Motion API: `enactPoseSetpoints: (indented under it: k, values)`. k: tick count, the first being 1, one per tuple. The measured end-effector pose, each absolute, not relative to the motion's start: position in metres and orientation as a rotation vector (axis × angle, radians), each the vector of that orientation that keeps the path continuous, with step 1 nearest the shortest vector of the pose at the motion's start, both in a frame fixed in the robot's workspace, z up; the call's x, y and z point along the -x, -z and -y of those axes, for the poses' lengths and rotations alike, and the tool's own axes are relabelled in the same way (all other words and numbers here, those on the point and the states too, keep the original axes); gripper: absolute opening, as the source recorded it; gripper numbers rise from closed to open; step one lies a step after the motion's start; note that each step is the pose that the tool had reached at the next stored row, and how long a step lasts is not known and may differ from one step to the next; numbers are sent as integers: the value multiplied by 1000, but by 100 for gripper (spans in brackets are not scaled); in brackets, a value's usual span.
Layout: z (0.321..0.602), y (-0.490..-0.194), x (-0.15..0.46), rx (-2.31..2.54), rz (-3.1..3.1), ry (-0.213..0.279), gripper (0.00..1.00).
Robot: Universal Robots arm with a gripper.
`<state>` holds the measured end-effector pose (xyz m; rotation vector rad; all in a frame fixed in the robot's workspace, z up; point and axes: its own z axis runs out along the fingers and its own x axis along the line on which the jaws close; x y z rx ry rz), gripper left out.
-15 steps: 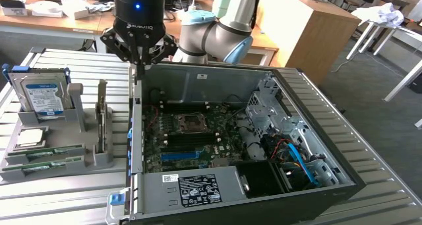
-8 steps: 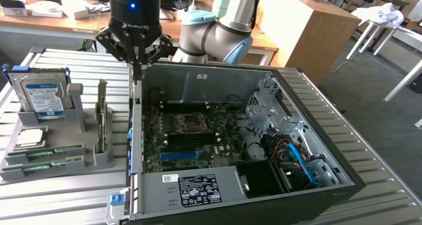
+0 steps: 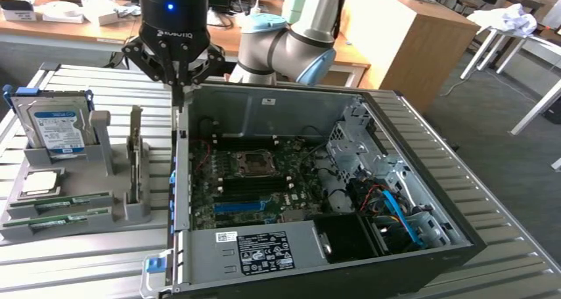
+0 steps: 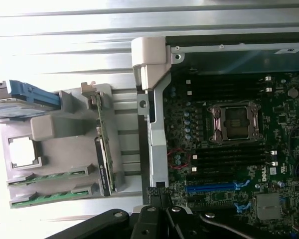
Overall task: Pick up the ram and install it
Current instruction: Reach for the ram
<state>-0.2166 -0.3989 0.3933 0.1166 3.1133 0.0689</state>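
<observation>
1. My gripper (image 3: 178, 100) hangs over the left wall of the open computer case (image 3: 421, 200), at its far corner. My fingers (image 4: 158, 199) are pressed together, pointing down, and no part sits between them.

2. One ram stick (image 3: 62, 202) lies in the grey holder (image 3: 131, 210) on the slatted table (image 3: 88, 259), on the exterior view's left of the case. A second ram stick (image 3: 57, 221) lies just beside it, on the near side. Both rest on edge in their slots and well apart from my fingers. In the wrist view they show as green strips (image 4: 47, 178) and (image 4: 50, 196).

3. The same holder carries a silver hard drive (image 3: 57, 129) standing upright at its far end, a square processor (image 3: 39, 183) lying flat between the drive and the sticks, and a green upright card (image 3: 136, 148) on the side nearest the case.

4. Inside the case, the motherboard (image 3: 254, 181) lies flat with the processor socket (image 3: 251, 162) near its middle. Long dark memory slots (image 4: 229, 159) run beside the socket.
</observation>
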Motion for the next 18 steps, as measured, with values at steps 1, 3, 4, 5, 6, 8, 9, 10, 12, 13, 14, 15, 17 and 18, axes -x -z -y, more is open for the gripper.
enactPoseSetpoints:
  k: [1,3,4,5,6,8,9,10,12,13,14,15,17,18]
  values:
    - [399,-393,217,-117,-3113,-69,11]
    - [399,-393,219,-117,-3113,-69,11]
    - [399,-393,220,-116,-3113,-69,11]
    - [399,-393,221,-117,-3113,-69,11]
    - [399,-393,222,-117,-3113,-69,11]
    - [399,-393,225,-117,-3113,-69,11]
    - [399,-393,226,-117,-3113,-69,11]
    - [399,-393,227,-116,-3113,-69,11]
    - [399,-393,229,-117,-3113,-69,11]
    - [399,-393,230,-117,-3113,-69,11]
    - [399,-393,230,-117,-3113,-69,11]
    - [399,-393,231,-117,-3113,-69,11]
    - [399,-393,232,-117,-3113,-69,11]
    - [399,-393,233,-117,-3113,-69,11]
